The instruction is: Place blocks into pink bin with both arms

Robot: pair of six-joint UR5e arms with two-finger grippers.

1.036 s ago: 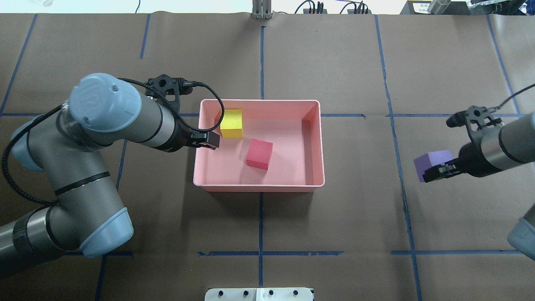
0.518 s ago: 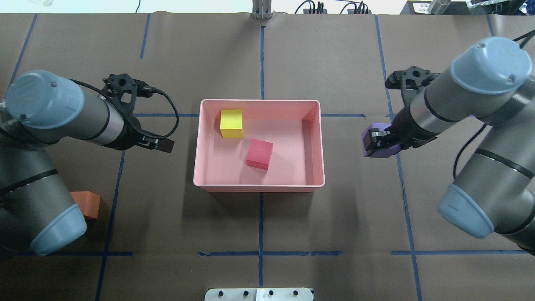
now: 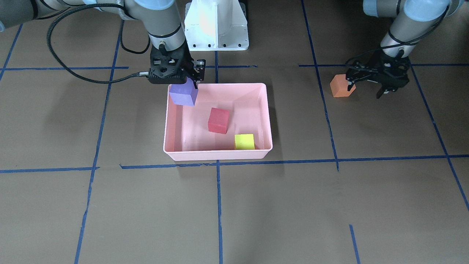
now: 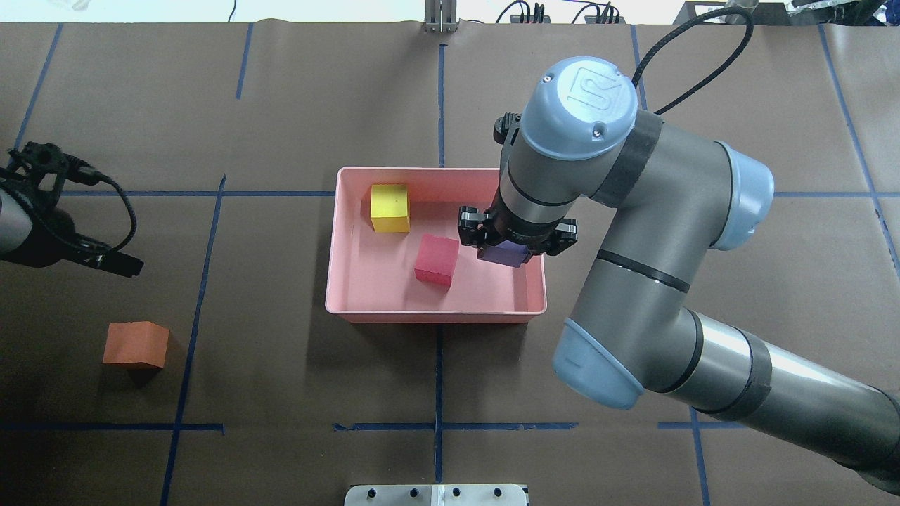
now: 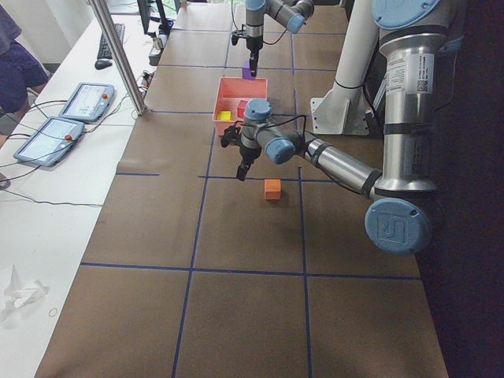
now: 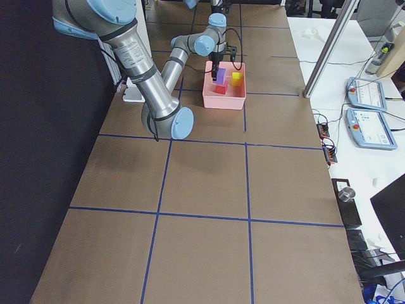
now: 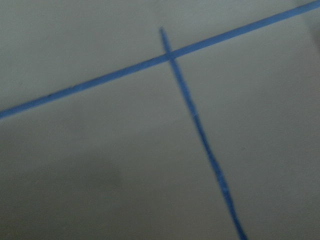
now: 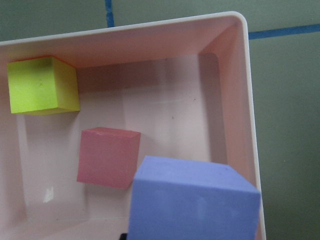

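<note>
My right gripper point(image 4: 517, 242) is shut on the purple block point(image 4: 504, 254) and holds it above the pink bin point(image 4: 436, 314), over the bin's right corner nearest the robot base. In the front view the purple block point(image 3: 183, 94) hangs over that corner of the bin point(image 3: 216, 154). The yellow block point(image 4: 390, 207) and red block point(image 4: 436, 258) lie inside the bin. The orange block point(image 4: 136, 344) sits on the table far left. My left gripper point(image 3: 365, 91) is open and empty, raised just beyond the orange block point(image 3: 341, 86). The left wrist view shows only paper and tape.
Brown paper with a blue tape grid covers the table. The white pedestal base point(image 3: 216, 25) stands behind the bin on the robot's side. A metal plate point(image 4: 436, 495) sits at the near edge. Tablets point(image 5: 87, 102) lie on a side table.
My right arm swung in from the right with the purple block to over the bin. My left arm drew back left from the bin, uncovering the orange block.
</note>
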